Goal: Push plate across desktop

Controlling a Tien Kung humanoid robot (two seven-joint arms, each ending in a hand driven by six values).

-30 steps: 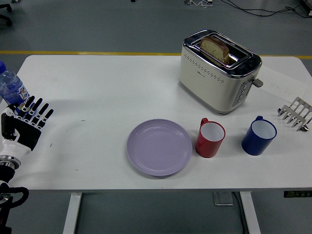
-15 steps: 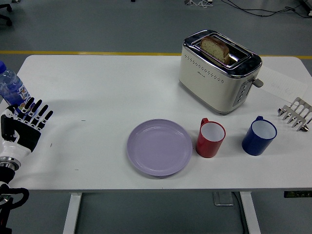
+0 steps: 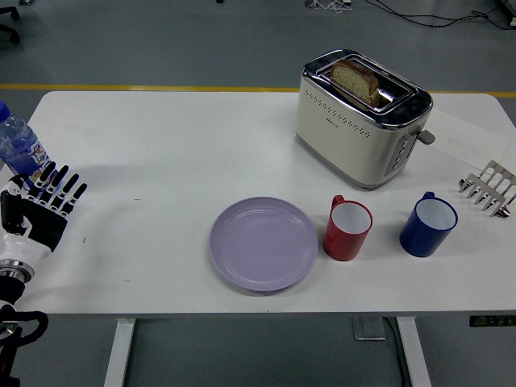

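The plate [image 3: 264,243] lies flat near the tabletop's [image 3: 161,153] front edge, just left of a red mug [image 3: 348,229] — untouched. The left hand [image 3: 40,205] hovers at the far left beside a bottle [image 3: 18,145], fingers straight and spread, holding nothing — well apart from the plate.
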